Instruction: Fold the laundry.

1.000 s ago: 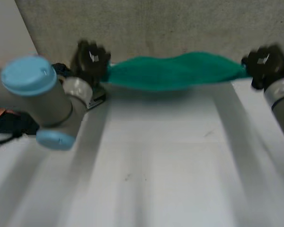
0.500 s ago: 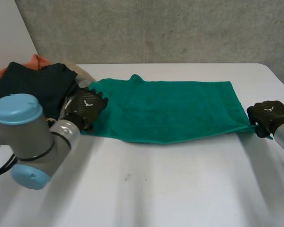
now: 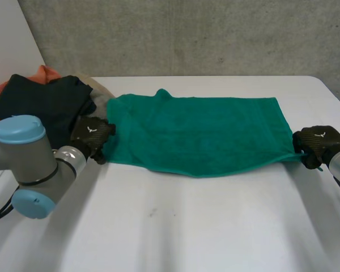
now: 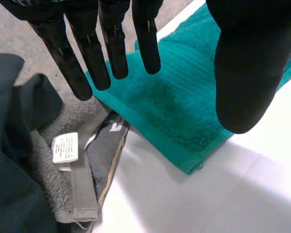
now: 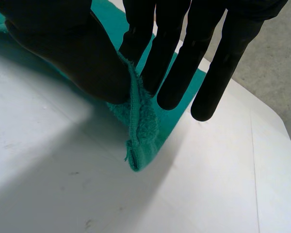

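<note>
White table [image 3: 187, 226], matte, with a few faint dark specks on the near half. Its far edge meets a grey, mottled concrete wall [image 3: 187, 34], and a plain white panel [image 3: 8, 39] stands at the far left corner. The green towel [image 3: 198, 133] is spread flat across the far half of the table, long side running left to right. There is a small rumpled peak on its far edge, and its near edge bows slightly. The left hand [image 3: 92, 135] is at the towel's near left corner. In the left wrist view its fingers [image 4: 114, 43] are straight and spread with the thumb well apart, holding nothing, and the towel's corner lies flat on the table below them. The right hand [image 3: 316, 145] is at the near right corner. In the right wrist view the thumb [image 5: 82, 58] presses a bunched fold of the towel's hem against one finger, the other fingers are straight, and that corner is raised off the table. A pile of dark clothes [image 3: 39, 105] sits at the far left of the table just beside the towel, with an orange cloth [image 3: 42, 73] at its back. A grey towel [image 4: 82, 194] with a white label [image 4: 65, 148] lies at the pile's near edge, touching the green towel's left side.
</note>
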{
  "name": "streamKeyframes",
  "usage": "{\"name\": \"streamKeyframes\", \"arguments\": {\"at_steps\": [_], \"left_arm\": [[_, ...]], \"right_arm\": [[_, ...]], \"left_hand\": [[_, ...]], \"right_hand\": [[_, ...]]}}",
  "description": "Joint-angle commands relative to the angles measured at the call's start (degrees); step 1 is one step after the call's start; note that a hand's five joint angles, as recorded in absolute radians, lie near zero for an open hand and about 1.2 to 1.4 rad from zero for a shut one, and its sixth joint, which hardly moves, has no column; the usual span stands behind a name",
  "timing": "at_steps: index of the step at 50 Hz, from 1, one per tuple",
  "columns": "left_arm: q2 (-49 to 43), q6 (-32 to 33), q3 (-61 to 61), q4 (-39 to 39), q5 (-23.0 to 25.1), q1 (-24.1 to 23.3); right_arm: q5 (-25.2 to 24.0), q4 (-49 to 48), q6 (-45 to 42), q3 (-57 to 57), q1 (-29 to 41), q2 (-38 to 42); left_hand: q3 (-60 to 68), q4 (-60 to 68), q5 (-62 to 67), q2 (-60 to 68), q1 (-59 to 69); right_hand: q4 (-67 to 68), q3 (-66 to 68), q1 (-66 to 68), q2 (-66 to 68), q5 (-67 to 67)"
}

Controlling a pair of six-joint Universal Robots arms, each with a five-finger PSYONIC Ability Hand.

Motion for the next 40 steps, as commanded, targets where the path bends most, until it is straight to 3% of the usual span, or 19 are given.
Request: {"name": "streamKeyframes", "arguments": {"at_steps": [1, 9, 17, 32, 40], "left_arm": [[-4.8, -0.1, 6.5, -5.6, 0.1, 0.0], [-6.5, 0.0, 9.4, -8.2, 0.2, -0.3], [-7.9, 0.0, 12.2, -8.0, 0.3, -0.4], [-9.4, 0.0, 14.5, -8.9, 0.0, -1.4], [-7.8, -0.4, 14.4, -14.3, 0.2, -2.3]], "right_arm": [[-0.1, 0.0, -0.3, 0.2, 0.0, 0.0], [-0.2, 0.0, -0.5, 0.2, -0.1, 0.0], [-0.2, 0.0, -0.6, 0.4, 0.1, 0.2], [-0.4, -0.1, -0.7, 0.6, -0.2, 0.2], [-0.4, -0.1, -0.7, 0.6, -0.2, 0.3]], "left_hand": [[3.8, 3.6, 3.6, 4.0, 3.9], [4.9, 4.6, 4.6, 5.0, 4.9], [13.8, 13.5, 13.5, 13.9, 13.8], [9.4, 9.2, 9.2, 9.5, 9.5], [6.4, 6.1, 6.1, 6.5, 6.4]], "right_hand": [[11.3, 11.8, 15.6, 12.3, 11.7], [11.3, 11.8, 15.6, 12.3, 11.7], [11.3, 11.8, 15.6, 12.3, 11.7], [11.3, 11.8, 15.6, 12.3, 11.7], [11.3, 11.8, 15.6, 12.3, 11.7]]}}
